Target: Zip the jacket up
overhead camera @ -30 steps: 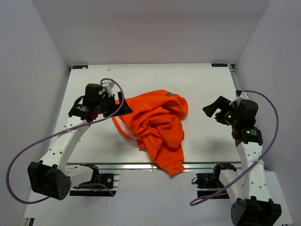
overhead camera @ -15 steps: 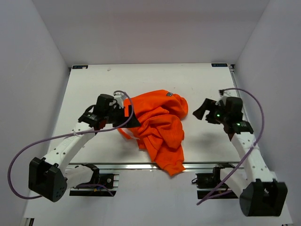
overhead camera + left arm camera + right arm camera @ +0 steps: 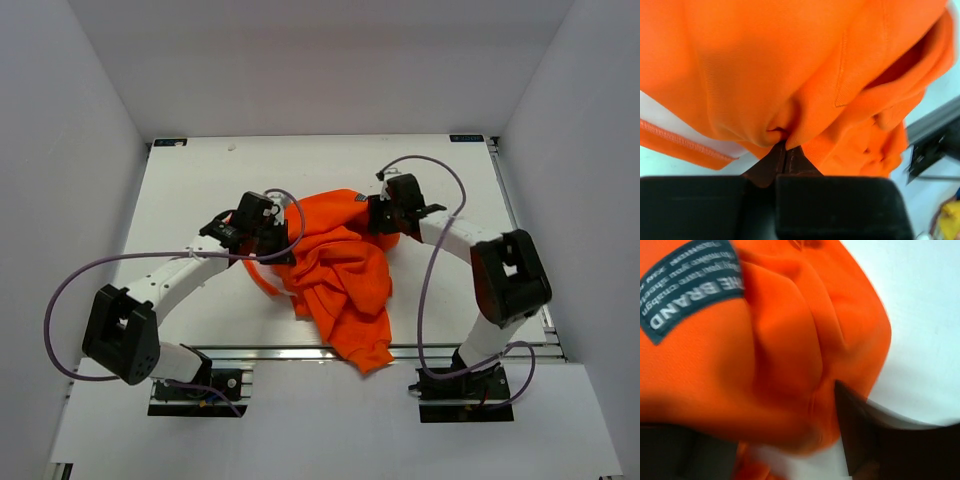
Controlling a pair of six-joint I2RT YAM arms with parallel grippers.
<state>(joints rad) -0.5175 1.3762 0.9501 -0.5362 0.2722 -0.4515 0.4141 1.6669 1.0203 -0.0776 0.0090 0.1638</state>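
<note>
Orange jacket (image 3: 335, 255) pinched by left claw (image 3: 785, 149), right claw (image 3: 380, 217) straddling its edge

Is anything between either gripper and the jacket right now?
Nothing visible. The left gripper is pinched shut on a fold of the jacket. The right gripper is already at the jacket's far right side, with orange fabric between its parted fingers.

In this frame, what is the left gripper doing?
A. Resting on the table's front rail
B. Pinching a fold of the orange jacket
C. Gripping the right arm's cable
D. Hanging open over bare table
B: in the left wrist view the left gripper is shut, with a pucker of the jacket caught at its tips.
</note>
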